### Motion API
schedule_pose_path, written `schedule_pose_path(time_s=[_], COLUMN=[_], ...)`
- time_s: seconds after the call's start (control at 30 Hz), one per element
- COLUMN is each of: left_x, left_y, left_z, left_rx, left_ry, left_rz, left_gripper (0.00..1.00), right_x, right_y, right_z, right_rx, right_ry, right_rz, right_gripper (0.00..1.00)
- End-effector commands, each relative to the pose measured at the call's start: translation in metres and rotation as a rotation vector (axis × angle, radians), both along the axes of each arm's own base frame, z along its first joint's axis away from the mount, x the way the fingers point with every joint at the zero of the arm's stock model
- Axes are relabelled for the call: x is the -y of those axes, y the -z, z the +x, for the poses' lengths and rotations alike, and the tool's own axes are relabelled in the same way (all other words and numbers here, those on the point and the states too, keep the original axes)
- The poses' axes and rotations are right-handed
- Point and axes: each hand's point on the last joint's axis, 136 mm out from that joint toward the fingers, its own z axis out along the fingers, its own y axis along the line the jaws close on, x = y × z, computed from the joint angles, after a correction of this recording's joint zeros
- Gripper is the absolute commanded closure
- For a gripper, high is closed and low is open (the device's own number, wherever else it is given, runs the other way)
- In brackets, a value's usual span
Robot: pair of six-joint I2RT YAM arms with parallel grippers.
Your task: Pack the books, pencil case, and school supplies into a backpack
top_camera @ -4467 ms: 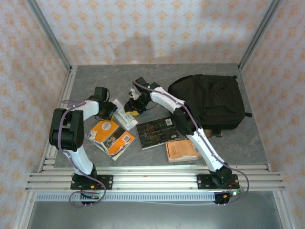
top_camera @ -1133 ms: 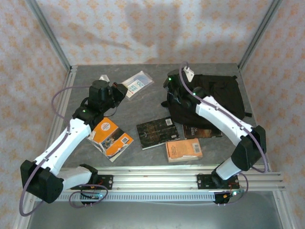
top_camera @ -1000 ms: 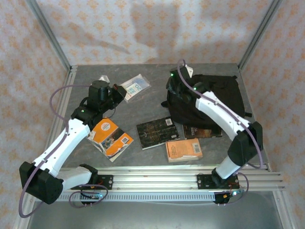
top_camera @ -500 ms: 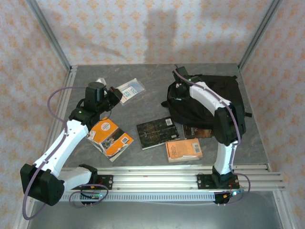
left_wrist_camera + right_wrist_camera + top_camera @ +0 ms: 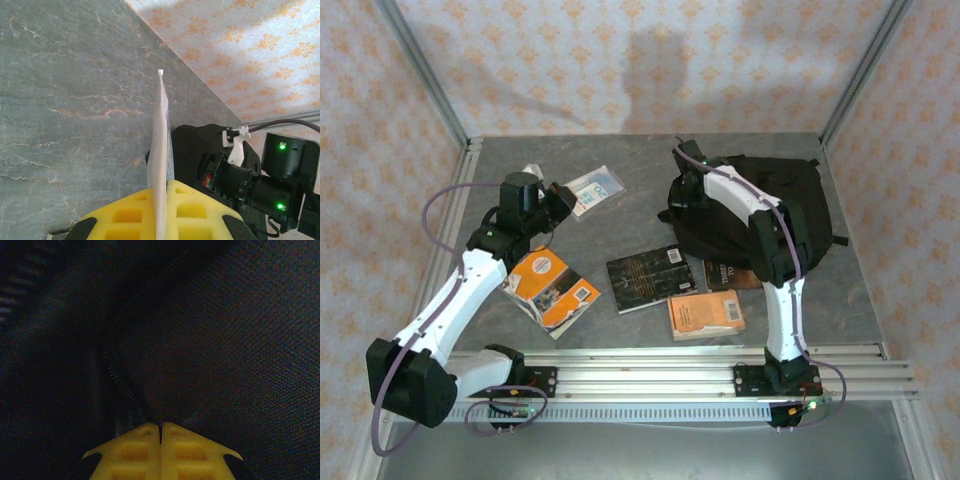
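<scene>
My left gripper (image 5: 560, 197) is shut on the clear blue-and-white packet (image 5: 596, 187), held above the table at the back left. In the left wrist view the packet (image 5: 161, 130) stands edge-on between the yellow pads (image 5: 195, 210). The black backpack (image 5: 775, 205) lies at the back right. My right gripper (image 5: 682, 196) is at its left edge. In the right wrist view that gripper (image 5: 160, 432) is shut, with creases of the backpack's fabric (image 5: 230, 340) and a zip (image 5: 122, 395) drawn into its tips. The books lie in front: orange-and-white (image 5: 552, 288), black (image 5: 645, 277), dark brown (image 5: 728, 276), small orange (image 5: 705, 313).
The grey table (image 5: 620, 225) is walled by metal posts and patterned panels. An aluminium rail (image 5: 640, 375) runs along the near edge. The dark brown book is partly tucked under the backpack. Bare table lies between the packet and the backpack.
My right gripper has shut at the backpack's left edge, and its arm has folded in closer over the bag. The left gripper has risen with the packet.
</scene>
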Motion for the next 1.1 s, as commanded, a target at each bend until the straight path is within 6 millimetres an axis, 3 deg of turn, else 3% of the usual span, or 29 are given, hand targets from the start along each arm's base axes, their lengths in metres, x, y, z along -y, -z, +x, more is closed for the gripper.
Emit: schedule_pose_path(time_s=[0.0,0.33,0.53,0.67,0.77,0.83,1.07], left_x=[0.001,-0.002,0.006,0.02,0.045,0.072,0.153], left_y=[-0.008,-0.008,-0.007,-0.007,-0.005,-0.005,0.004], left_z=[0.005,0.007,0.01,0.011,0.011,0.011,0.022], left_rx=[0.039,0.024,0.0,-0.012,-0.031,-0.032,-0.05], left_ry=[0.002,-0.003,0.024,0.073,0.141,0.204,0.368], left_rz=[-0.025,-0.009,-0.027,-0.021,-0.015,-0.031,-0.14], left_gripper=[1.0,1.0,1.0,1.0,1.0,1.0,1.0], right_x=[0.021,0.036,0.041,0.028,0.016,0.01,0.008], right_y=[-0.013,-0.103,-0.136,-0.153,-0.169,-0.178,-0.196], right_z=[-0.002,-0.026,-0.041,-0.052,-0.062,-0.068,-0.085], right_rx=[0.042,0.184,0.227,0.229,0.237,0.246,0.245], right_ry=[0.038,-0.017,-0.062,-0.12,-0.165,-0.197,-0.223], right_rz=[-0.079,-0.07,-0.056,0.031,0.112,0.149,0.205], right_gripper=[1.0,1.0,1.0,1.0,1.0,1.0,1.0])
